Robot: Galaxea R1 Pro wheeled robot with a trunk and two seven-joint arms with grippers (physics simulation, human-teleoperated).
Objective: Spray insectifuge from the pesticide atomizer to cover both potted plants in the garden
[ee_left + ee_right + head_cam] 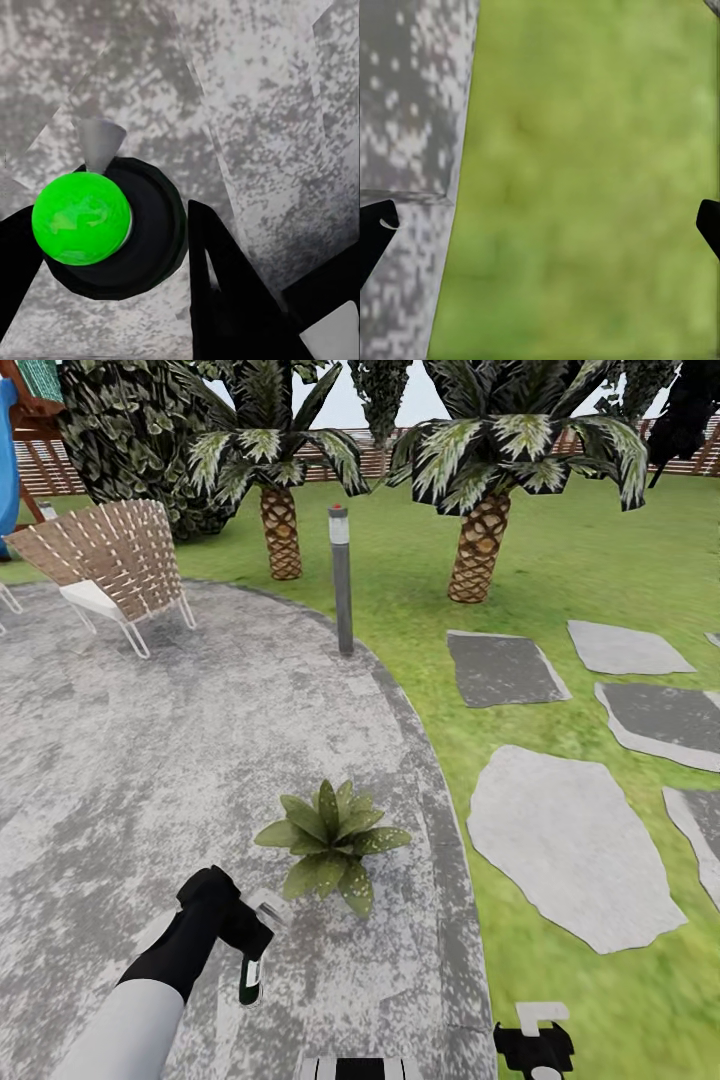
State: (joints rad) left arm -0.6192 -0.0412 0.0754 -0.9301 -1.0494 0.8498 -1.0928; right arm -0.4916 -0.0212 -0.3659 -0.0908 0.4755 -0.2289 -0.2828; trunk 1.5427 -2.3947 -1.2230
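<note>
My left gripper (254,952) is shut on the pesticide atomizer (250,978), a small dark bottle with a white label that hangs just over the patio. In the left wrist view the atomizer (142,225) is seen from above: a round dark body with a bright green top, held between the black fingers (225,292). One potted plant (331,842), a low rosette of speckled olive leaves, stands on the patio just beyond and to the right of the bottle. The second potted plant is out of view. My right gripper (535,1048) is open and empty (540,229) over the patio's edge and the lawn.
The round grey patio (150,760) curves into green lawn (560,560) on the right, where flat stepping stones (570,845) lie. A grey bollard lamp (341,582) stands at the patio's rim. A woven chair (110,560) sits far left. Two palms (480,545) and a fence stand behind.
</note>
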